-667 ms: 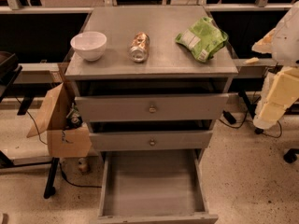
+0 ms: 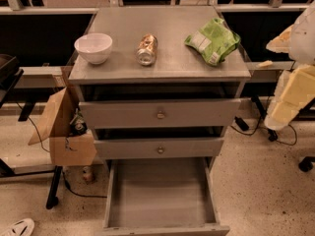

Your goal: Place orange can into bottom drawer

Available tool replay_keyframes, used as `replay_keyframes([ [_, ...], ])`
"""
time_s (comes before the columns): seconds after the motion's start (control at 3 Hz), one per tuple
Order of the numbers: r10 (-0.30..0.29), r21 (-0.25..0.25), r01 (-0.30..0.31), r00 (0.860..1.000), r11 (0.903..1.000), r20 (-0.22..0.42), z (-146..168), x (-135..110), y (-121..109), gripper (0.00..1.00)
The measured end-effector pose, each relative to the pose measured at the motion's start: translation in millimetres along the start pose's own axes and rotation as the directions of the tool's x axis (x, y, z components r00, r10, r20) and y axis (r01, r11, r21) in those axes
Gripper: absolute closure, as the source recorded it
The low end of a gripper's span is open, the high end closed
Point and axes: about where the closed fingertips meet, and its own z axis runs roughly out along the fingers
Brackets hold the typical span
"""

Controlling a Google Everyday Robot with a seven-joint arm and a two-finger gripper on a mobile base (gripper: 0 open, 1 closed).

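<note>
1. Since the earlier frame the orange can has not visibly moved: it lies on its side at the same place on the cabinet top.
2. The can is between the white bowl and the green snack bag, apart from both.
3. The bottom drawer is pulled out below the two upper drawers, and its grey inside shows.
4. The gripper is at the right edge of the view, beside the cabinet and well apart from the can. It is wide open.
5. A cardboard box is at the cabinet's left side.
</note>
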Motion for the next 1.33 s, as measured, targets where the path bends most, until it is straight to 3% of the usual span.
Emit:
replay_keyframes([
  [0.33, 0.073, 0.011, -0.075, 0.991, 0.9971, 0.113, 9.9, -36.6, -35.8, 0.00],
  [0.67, 0.167, 0.010, -0.174, 0.956, 0.9846, 0.243, 29.1, -104.0, -85.6, 0.00],
  [1.0, 0.283, -0.015, -0.296, 0.896, 0.9550, 0.343, 52.0, -169.0, -125.5, 0.00],
  [1.33, 0.350, -0.042, -0.359, 0.869, 0.9326, 0.349, 53.2, -175.9, -125.7, 0.00],
])
